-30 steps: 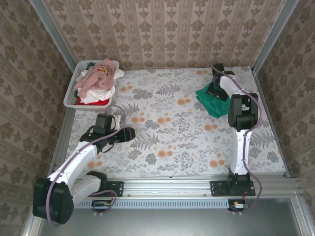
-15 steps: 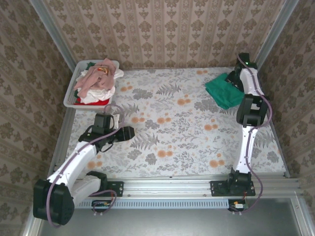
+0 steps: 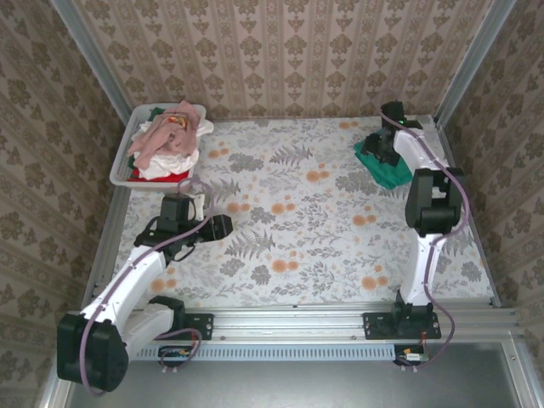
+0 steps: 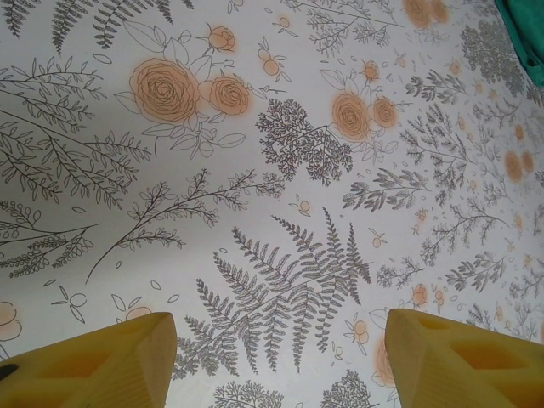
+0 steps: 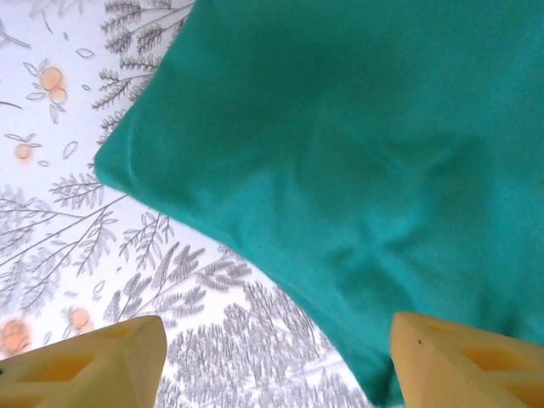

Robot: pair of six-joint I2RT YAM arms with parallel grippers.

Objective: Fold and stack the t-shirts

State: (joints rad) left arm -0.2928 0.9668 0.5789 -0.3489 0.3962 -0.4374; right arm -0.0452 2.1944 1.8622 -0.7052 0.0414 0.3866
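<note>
Table [image 3: 289, 229], covered with a white cloth printed with grey ferns and orange flowers, spans the work area.

White rectangular plastic tub [image 3: 120, 167] sits at the far left corner of the table. It holds a loose heap of pink, white and red t-shirts [image 3: 168, 140], crumpled and unfolded, rising above the rim.

Folded teal-green t-shirt [image 3: 387, 176] lies flat on the table at the far right, well apart from the tub. Right wrist view: its cloth [image 5: 357, 153] takes up the upper and right part, one corner pointing left, surface smooth with shallow creases.

Right gripper [image 3: 378, 153] hangs over the near-left part of the teal-green shirt. Right wrist view: gripper [image 5: 272, 365] has its jaws spread, with nothing between them. The yellow fingers [image 5: 93, 361] are seen at the bottom edge; the left one is over bare tablecloth, the right one over the shirt's lower edge. Contact with the cloth cannot be judged.

Left gripper [image 3: 223, 228] is over the near-left of the table, pointing right, well apart from both the tub and the teal-green shirt. Left wrist view: gripper [image 4: 280, 357] has its jaws spread and holds nothing, with bare tablecloth below; a sliver of the teal-green shirt [image 4: 525, 34] shows at the far upper right.
</note>
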